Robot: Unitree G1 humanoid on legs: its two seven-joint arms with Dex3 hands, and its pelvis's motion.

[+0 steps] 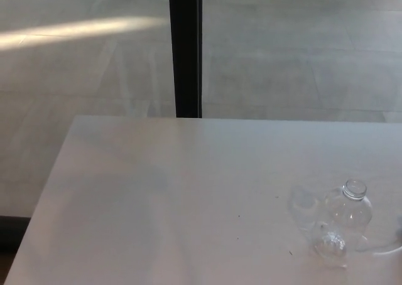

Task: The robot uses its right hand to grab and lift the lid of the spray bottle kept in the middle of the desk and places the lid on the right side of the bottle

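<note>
- White desk (157,203) fills lower part of head view; its far edge runs across approx mid-frame, left edge slants down to bottom-left corner.
- Clear bottle (347,217) stands upright on desk at lower right, near right edge of frame, not in the middle of what shows.
- Bottle neck (355,189) is open at top; round rim visible, no cap or spray head on it.
- Bottle is transparent, w/ bright glints low on its body and a pale see-through shadow on desk just left of it (304,203).
- Lid: can't pick it out for sure. A thin pale curved line (384,251) lies on desk just right of bottle base at frame edge; too faint and cut off to tell what it is.
- Small dark blur (399,223) at far right edge, beside bottle; can't tell what it is.
- Left hand: not in frame, so state can't be told.
- Right hand: nothing clearly identifiable as it in frame, so state can't be told either.
- A few tiny dark specks on desk surface, e.g. (238,216), left of bottle.
- Behind desk: grey floor (301,53) w/ a bright light streak (81,29) across upper left.
- Black vertical post (184,49) runs from top of frame down to desk's far edge, a bit left of centre.
</note>
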